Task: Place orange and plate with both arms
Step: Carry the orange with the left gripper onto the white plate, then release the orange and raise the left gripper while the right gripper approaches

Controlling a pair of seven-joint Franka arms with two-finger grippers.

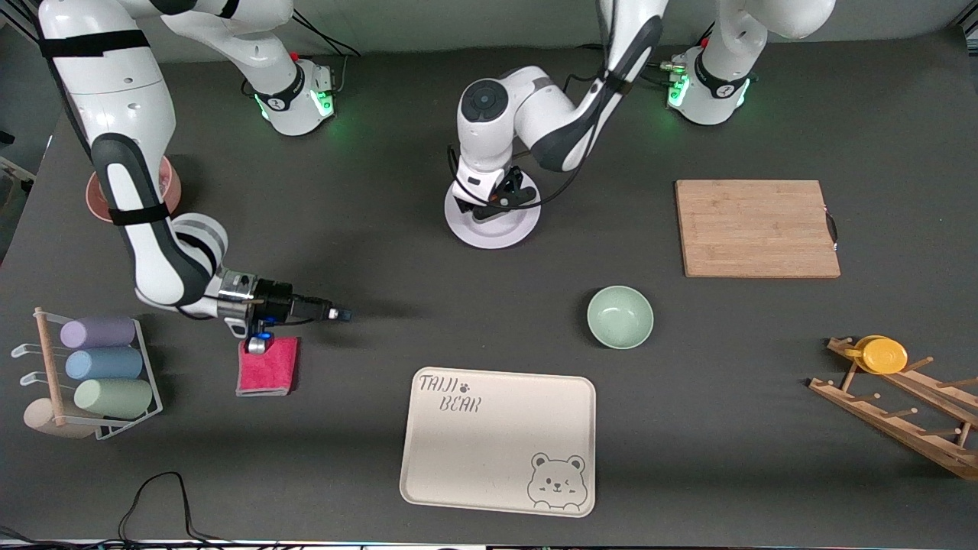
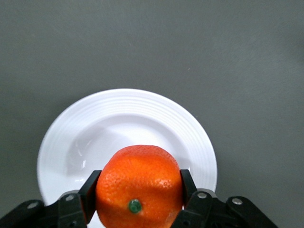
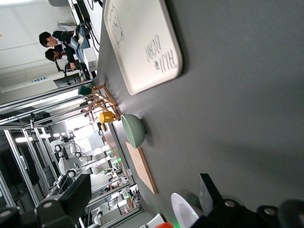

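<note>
Dark table [image 1: 382, 244] set with a cream bear tray [image 1: 498, 441], a wooden board [image 1: 756, 228], a green bowl [image 1: 620, 317], a red cloth [image 1: 268, 366], a cup rack and a wooden peg rack holding a yellow dish. White plate [image 1: 493, 225] lying mid-table, nearer the robot bases than the tray and bowl. Orange [image 2: 140, 186] up in the air over that plate, near its centre rather than its rim. Left gripper [image 2: 138, 194] over the plate, jaws clenched on the orange at both sides, stem end facing the wrist camera. Right gripper [image 1: 340, 314] low over bare table just beside the red cloth, jaws released and holding nothing, pointed along the table, on the move.

Step in hand, judged from this: setting the orange onto the plate. Next move likely calls for lowering toward the plate's shallow centre until the fruit rests, then easing the jaws apart so it does not roll.
</note>
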